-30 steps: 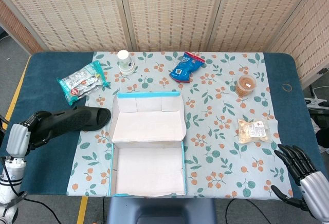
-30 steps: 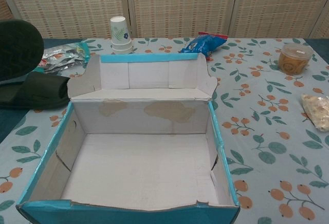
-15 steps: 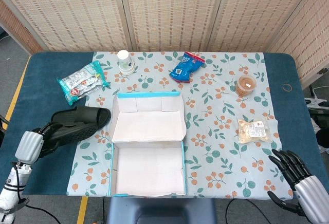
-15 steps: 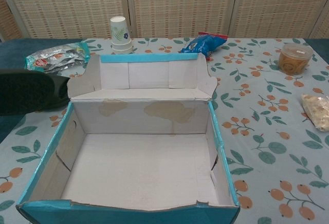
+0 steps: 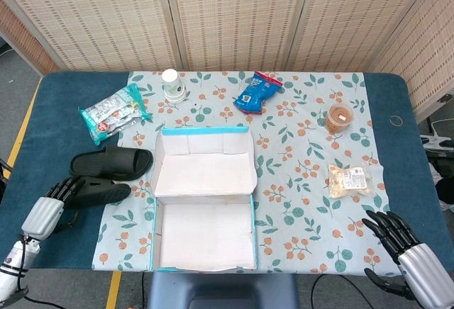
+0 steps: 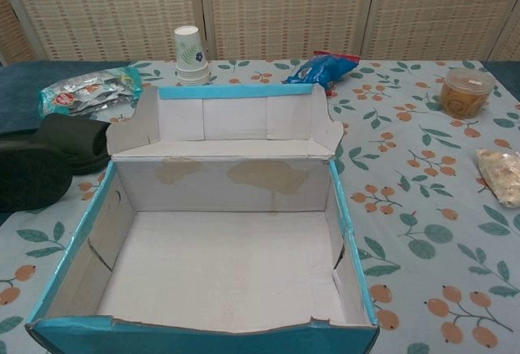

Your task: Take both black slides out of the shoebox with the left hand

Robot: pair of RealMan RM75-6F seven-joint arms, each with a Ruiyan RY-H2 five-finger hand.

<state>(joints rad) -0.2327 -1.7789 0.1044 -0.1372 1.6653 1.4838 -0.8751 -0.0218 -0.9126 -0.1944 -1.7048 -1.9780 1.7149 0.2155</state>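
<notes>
Shoebox [image 5: 204,203] sits open at near centre of table, white inside, blue rim, lid flap up, nothing in it. Two black slides lie left of box: far slide [image 5: 112,162] and near slide [image 5: 99,191], side by side, toes pointing right. Left hand [image 5: 51,206] at near slide's heel, fingers on it; grip unclear. Right hand [image 5: 404,251] near right corner, fingers spread, holding nothing.

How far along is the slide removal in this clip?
Nearly finished. The shoebox is empty in both views, and both black slides lie on the table to its left: the far slide and the near slide, side by side. The left hand is at the near slide's outer end; whether it has let go is unclear. Only releasing and withdrawing looks left. The right hand idles, fingers spread.
</notes>
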